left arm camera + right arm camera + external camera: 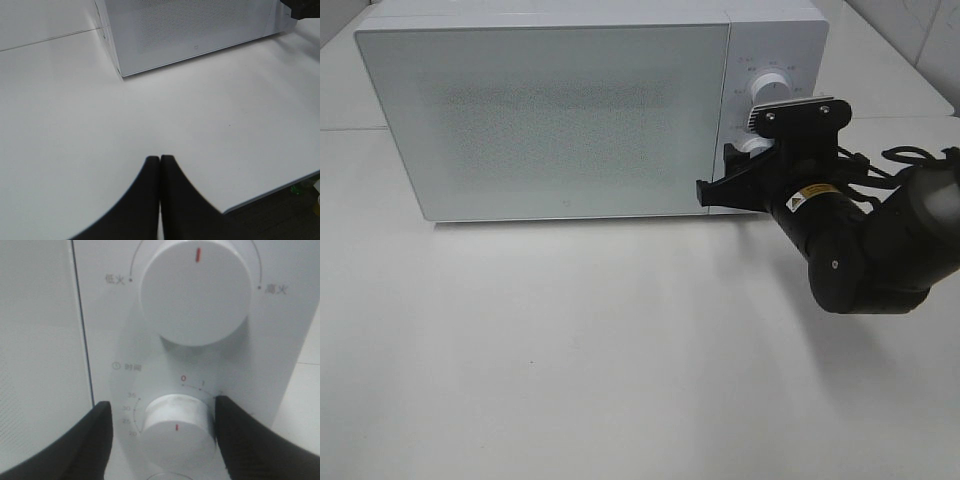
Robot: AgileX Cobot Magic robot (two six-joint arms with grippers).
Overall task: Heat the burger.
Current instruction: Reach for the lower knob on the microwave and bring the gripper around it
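Setting the timer is judged the step in hand: right gripper (pixel 162 412) released, jaws straddling the lower timer knob (pixel 175 432) of the microwave (pixel 620 12); left gripper (pixel 160 167) clenched, empty, over the table (pixel 75 100); burger unseen, presumably behind the shut door (pixel 550 120); next calls for pinching and twisting that knob.

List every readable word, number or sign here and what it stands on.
"低火": control panel, left of upper dial.
"高火": right of that dial.
"时间" with clock sign: above lower dial.
Red "0", "1": over the lower dial.
"35", "30", "25": scale beside it; next figure blurred.
Yellow sticker on right arm: too small to read.
Mark on microwave door: too small.
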